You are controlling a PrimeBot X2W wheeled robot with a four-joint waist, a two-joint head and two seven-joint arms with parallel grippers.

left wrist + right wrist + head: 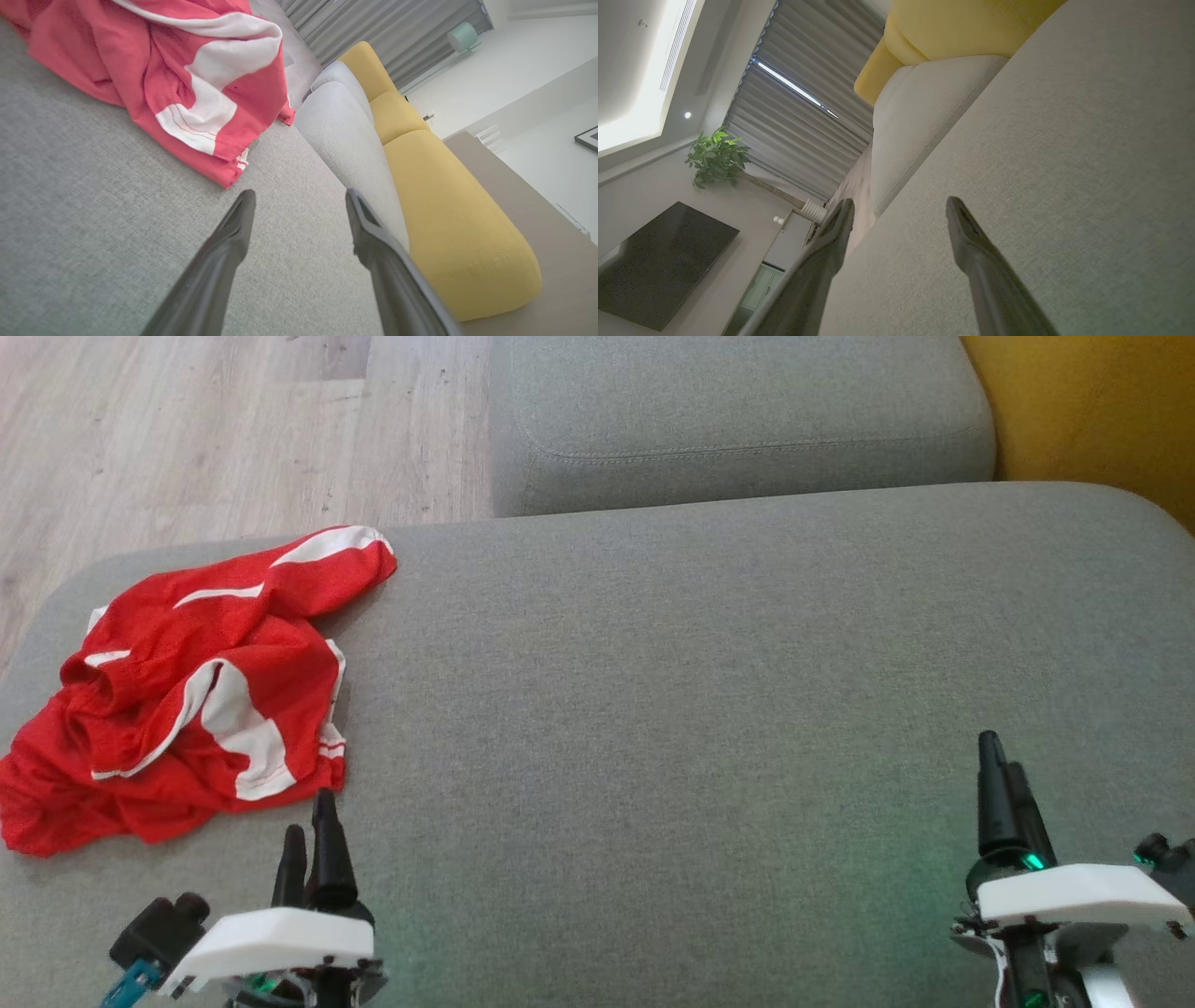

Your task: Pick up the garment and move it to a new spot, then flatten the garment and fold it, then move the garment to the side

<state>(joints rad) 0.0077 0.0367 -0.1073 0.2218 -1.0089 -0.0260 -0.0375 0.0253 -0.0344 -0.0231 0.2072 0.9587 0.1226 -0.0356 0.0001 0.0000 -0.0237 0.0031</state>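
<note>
The left gripper is hanging over the near edge of the big grey cushion, toward its left end. Its two dark fingers are standing wide apart, with nothing between them. The right gripper is hanging over the same near edge, toward the right end. It is spread wide too and is holding nothing.

The red and white garment is lying in a crumpled heap on the left end of the big grey cushion, just past the left gripper. The left wrist view is adding a close look: a thin strip of grey is showing between the fingertips and the cloth's corner.

Past the far edge of the big grey cushion, a smaller grey cushion, a yellow cushion and the wooden floor are showing. The right wrist view is adding the room beyond the cushion: grey curtains, a green plant and a dark screen.
</note>
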